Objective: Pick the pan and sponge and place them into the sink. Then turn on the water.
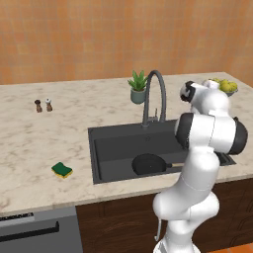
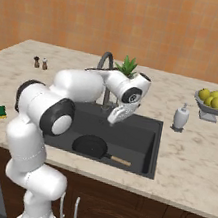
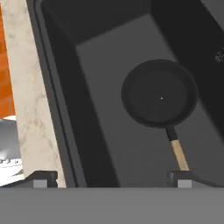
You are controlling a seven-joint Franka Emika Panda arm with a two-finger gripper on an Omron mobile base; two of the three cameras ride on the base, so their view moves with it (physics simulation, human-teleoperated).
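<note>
The pan (image 3: 159, 97) lies flat on the floor of the sink (image 1: 111, 148), toward the basin's front, its round black bowl facing up and empty. Its handle (image 3: 177, 148) is dark near the bowl and pale wood-coloured further out, and it points along the basin floor to the robot's right. In the hand view the end of the handle runs down toward one of the two finger tips, while the bowl sits above and between them, clear of both.

The gripper (image 2: 113, 118) hangs over the sink, above the pan and apart from it, pointing down into the basin. Its jaws stand wide apart and hold nothing.

The sponge (image 1: 62, 170) rests on the marble counter (image 1: 44, 143) to the left of the sink, near the counter's front edge and well apart from the basin. The arched faucet (image 1: 154, 96) rises behind the sink. A small potted plant (image 1: 138, 87) stands just behind the faucet. Further out, two small shakers (image 1: 43, 105) sit side by side far left on the counter, and on the right stand a white soap dispenser (image 2: 181, 116) and a bowl of yellow fruit (image 2: 214, 103).
</note>
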